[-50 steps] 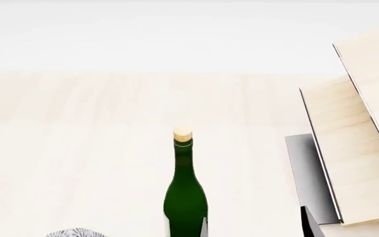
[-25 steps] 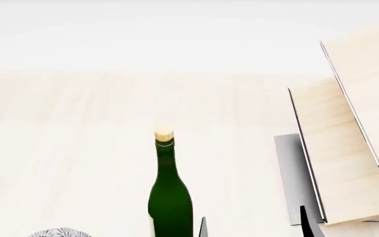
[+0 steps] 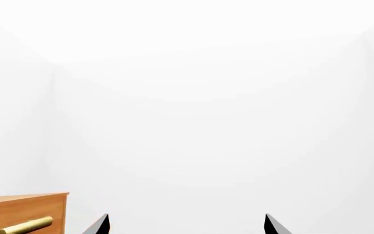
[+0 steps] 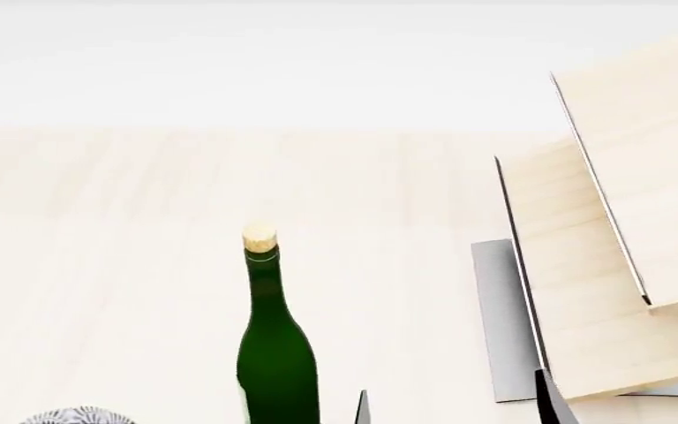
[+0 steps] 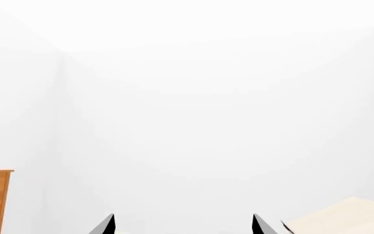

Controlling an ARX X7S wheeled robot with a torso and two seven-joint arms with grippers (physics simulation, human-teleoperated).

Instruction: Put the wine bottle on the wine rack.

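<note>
only head cam shows wine bottle & wine rack; both grippers' fingers apart, empty.

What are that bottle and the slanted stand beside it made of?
The bottle looks like glossy dark green glass, given its sheen, with a tan cork-like stopper. The rack seems pale wood, with faint grain on its boards, on a flat grey base, probably metal.

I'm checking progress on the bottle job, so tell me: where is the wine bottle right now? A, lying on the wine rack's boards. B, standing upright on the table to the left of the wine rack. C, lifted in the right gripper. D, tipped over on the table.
B: in the head view the wine bottle stands upright on the table, cork up, apart from the wine rack at the right.
</note>
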